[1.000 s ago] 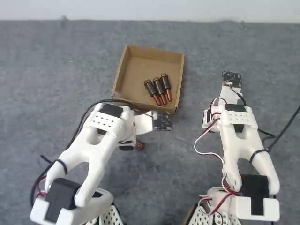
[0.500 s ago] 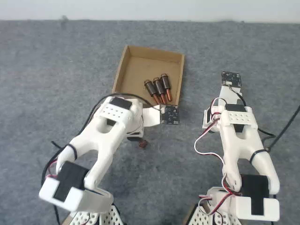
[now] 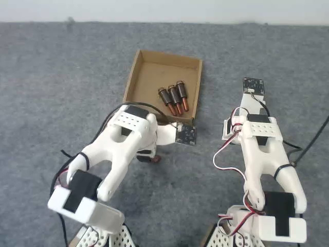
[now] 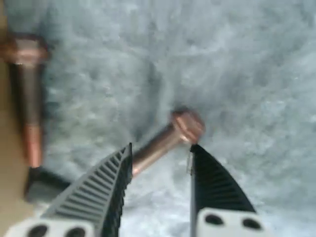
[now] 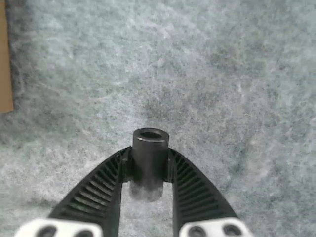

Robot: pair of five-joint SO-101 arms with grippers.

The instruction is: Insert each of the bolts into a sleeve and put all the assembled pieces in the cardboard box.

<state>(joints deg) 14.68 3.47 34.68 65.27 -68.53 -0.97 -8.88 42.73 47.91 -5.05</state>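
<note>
The left gripper was closing on a copper bolt, which sat slantwise between its fingers. The shaft ran in against one finger and the hexagonal head stood just off the tip of the other. Grey carpet lay close below the bolt. Out past the finger that met the shaft was a blurred piece with a copper head and a dark middle, next to a tan cardboard edge. Whether it lay inside the box could not be told.

From above, the left arm stretched forward, and the bolt's head poked out from under its wrist. The cardboard box stood just beyond that gripper, its near wall close to the wrist. Three assembled pieces lay side by side inside, touching one another, toward the near wall.

The right gripper was closed on a black sleeve, pinched between both fingers. The sleeve stood upright with its open bore facing up toward the wrist camera, above the carpet. A strip of the box's wall showed well off to one side of this gripper. The right arm stood beside the box, well apart from the left arm.
</note>
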